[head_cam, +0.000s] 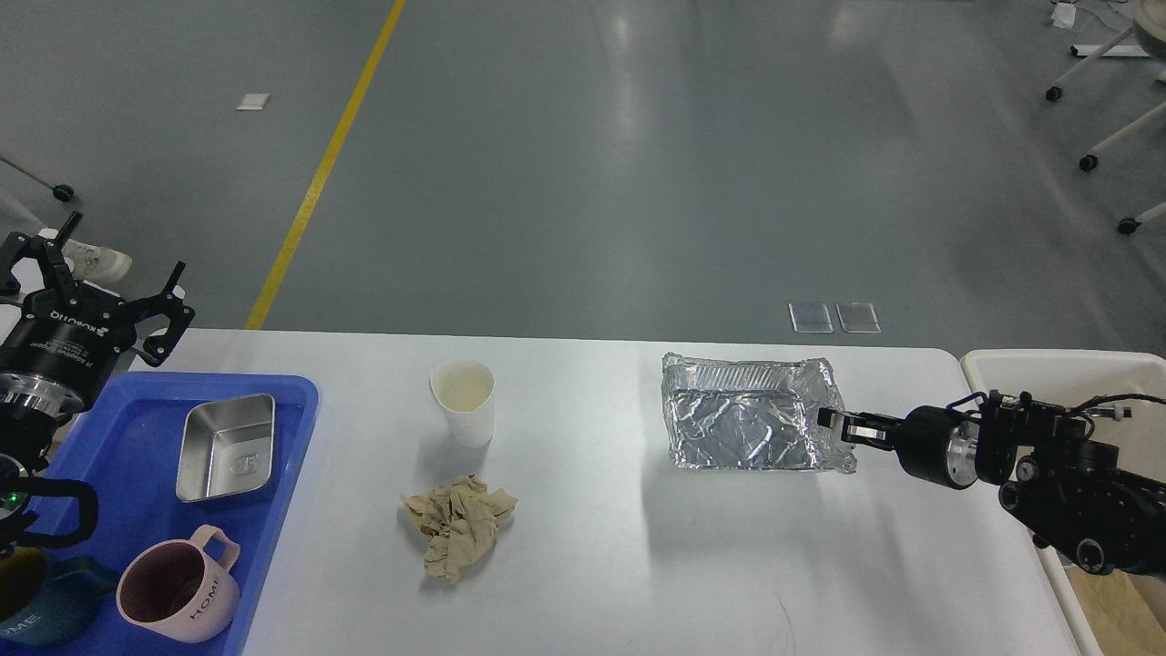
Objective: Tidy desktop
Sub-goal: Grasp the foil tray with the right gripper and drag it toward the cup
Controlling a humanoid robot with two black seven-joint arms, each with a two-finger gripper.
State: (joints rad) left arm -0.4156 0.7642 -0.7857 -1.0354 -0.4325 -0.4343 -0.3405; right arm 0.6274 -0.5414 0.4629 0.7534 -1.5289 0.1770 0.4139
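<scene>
Desktop (619, 565) fills the lower view, its long axis running left to right. Foil tray held up above it, right of centre. Loose items on it: paper cup (464, 401) left of centre, crumpled tissue (458, 526) just in front of the cup.

My right gripper (843, 428) comes in slanting down from the right, fingertips at the foil tray's right rim. They look closed down to a narrow gap on that rim, gripping the foil. The tray lies directly left of the fingers, long axis left to right, in line with my approach. The bin (1020, 364) sits just off the right edge, behind the wrist.

My left gripper (91, 282) hangs over the far corner of the blue tray (137, 437), fingers spread wide, holding nothing.

Judgement: right arm is clearly nearer the foil tray; the move is a haul rightward to the bin
</scene>
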